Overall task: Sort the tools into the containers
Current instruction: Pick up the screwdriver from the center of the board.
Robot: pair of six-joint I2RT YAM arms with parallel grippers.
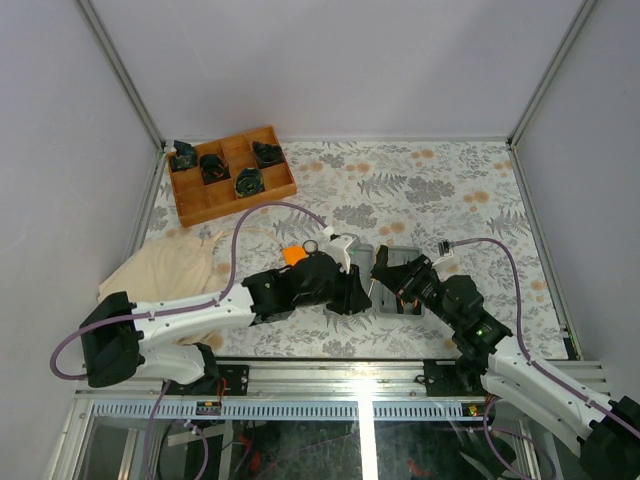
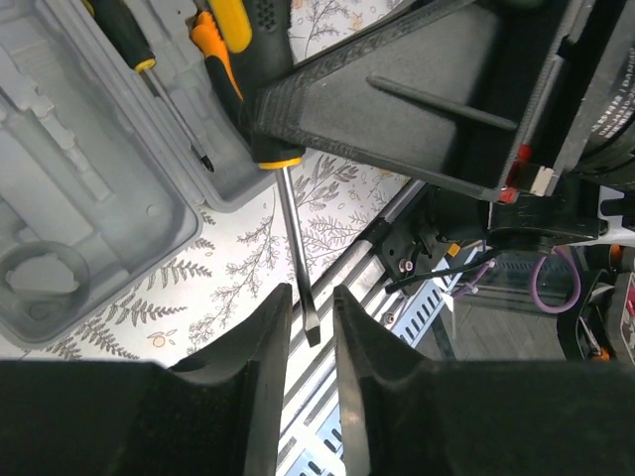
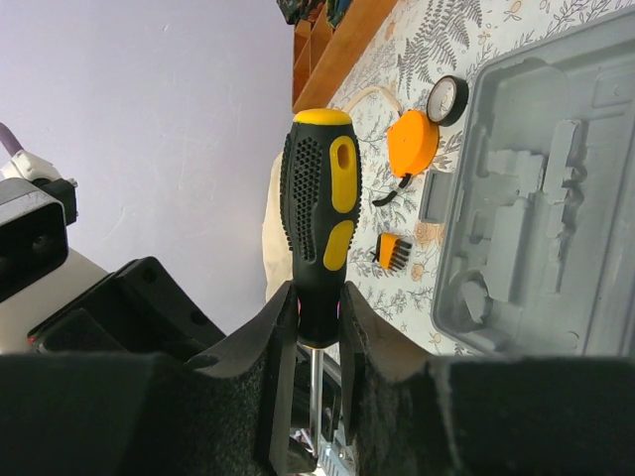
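Right gripper (image 3: 317,322) clamps our screwdriver (image 3: 319,188) low on its handle, in the air near the grey case (image 3: 556,198).
We judge a handover: left gripper (image 2: 313,297) stands open either side of the blade tip, so we should close squarely before the right lets go. Below, a fern-print table (image 1: 420,190); plain pale walls around.

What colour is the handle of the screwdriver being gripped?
The screwdriver handle is black with yellow inlays and cap, clearest in the right wrist view.
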